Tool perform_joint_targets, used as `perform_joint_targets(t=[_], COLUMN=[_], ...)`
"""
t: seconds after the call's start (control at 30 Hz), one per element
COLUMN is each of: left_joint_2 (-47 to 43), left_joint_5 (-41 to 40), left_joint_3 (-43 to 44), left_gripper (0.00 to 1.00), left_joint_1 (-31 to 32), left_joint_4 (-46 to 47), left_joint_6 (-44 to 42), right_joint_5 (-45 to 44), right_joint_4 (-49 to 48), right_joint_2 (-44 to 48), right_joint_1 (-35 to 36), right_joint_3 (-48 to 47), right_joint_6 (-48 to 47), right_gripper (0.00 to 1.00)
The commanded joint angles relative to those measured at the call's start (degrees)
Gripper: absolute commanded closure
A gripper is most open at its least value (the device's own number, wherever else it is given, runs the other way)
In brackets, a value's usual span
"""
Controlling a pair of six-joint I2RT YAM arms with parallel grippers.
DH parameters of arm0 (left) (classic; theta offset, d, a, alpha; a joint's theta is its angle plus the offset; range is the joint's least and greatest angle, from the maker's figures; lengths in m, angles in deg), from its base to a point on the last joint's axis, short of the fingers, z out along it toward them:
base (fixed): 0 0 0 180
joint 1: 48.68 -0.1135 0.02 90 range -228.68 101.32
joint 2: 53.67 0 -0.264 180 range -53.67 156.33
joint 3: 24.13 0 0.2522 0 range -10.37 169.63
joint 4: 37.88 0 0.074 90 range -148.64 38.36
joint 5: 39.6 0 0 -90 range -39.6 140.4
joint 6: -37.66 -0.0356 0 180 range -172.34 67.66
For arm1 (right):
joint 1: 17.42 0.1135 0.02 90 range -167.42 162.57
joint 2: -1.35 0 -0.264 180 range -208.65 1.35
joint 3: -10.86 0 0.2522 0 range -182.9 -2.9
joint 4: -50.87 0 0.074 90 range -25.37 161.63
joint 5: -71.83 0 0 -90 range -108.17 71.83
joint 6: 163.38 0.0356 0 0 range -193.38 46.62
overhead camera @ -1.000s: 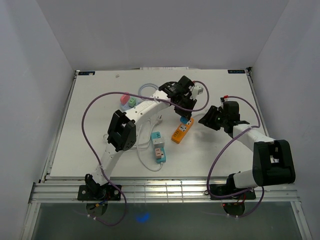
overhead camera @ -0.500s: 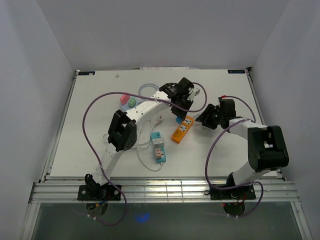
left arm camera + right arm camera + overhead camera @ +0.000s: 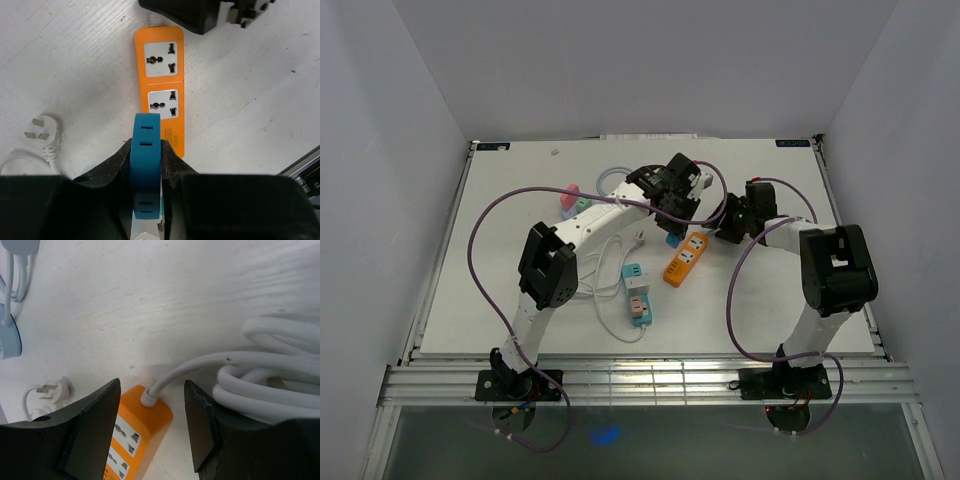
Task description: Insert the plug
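My left gripper is clamped on the blue plug, fingers pressed to both its flat sides. I cannot see its prongs (only the slotted edge faces the wrist camera), so how they line up with a socket is not readable. In that view the plug and my fingers cover the near end of the orange power strip. Two white sockets show beyond the plug's tip. From above, my left wrist hides nearly all of the plug.

My right gripper is spread wide and holds nothing. Its fingers stand either side of the strip's cord end, apart from it as far as I can tell. The strip runs out of the bottom of that view. The coiled white cable is cut off at the right edge.

A white three-pin plug lies loose on the table left of the strip. Right of the strip is the coiled white cable. Overhead, the strip sits well apart from every table edge, with a teal and pink adapter pair near it toward my bases.
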Motion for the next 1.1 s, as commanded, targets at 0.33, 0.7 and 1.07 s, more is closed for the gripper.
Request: perform_joint_targets(t=[0.33,0.7,1.07], left_joint_2=[-4.7,-1.9,1.6], left_joint_5=[0.5,1.1,2.1], left_joint_3=[-1.4,0.6,4.3], left_gripper=[1.00,1.00,1.00], left_joint_1=[0.0,0.1,0.5], left_joint_4=[-1.9,-7.3,-10.4], left_joint_6=[1.8,3.7,8.7], right_joint_5=[0.7,1.9,2.9], right_joint_4=[5.2,3.9,2.0], right_joint_2=[-8.5,-7.6,-8.6], right_joint_1=[7.8,9.2,9.3], right_joint_3=[-10.9,-9.3,-8.3], right_joint_6=[-6.0,-6.6,-5.8], right_gripper=[0.62,0.63,0.63])
